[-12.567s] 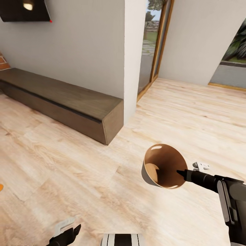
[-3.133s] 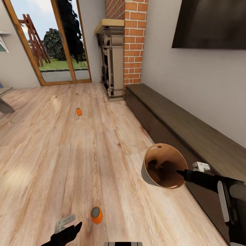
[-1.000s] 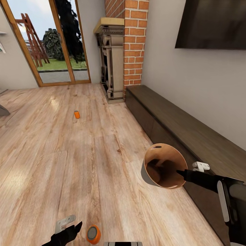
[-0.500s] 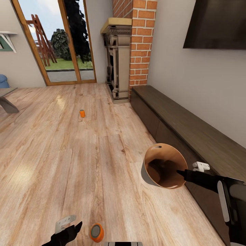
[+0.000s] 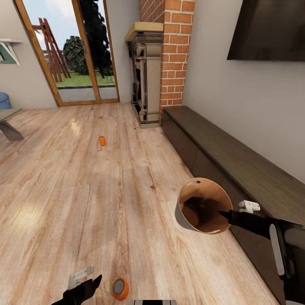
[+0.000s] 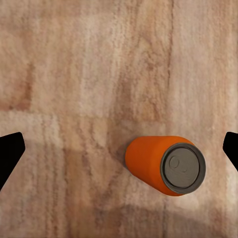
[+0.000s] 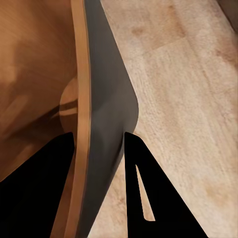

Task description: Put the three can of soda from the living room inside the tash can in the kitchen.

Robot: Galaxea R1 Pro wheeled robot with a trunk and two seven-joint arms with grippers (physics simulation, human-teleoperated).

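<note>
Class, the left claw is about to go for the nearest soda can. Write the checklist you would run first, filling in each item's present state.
1. Near orange can lies between the left claw's open fingertips: not ok, can stands beyond them.
2. Claw centred on can: not ok, can sits off to one side.
3. Right claw pinching trash can wall: ok.
4. Bin empty: ok.
5. Second orange can located on floor: ok.
</note>
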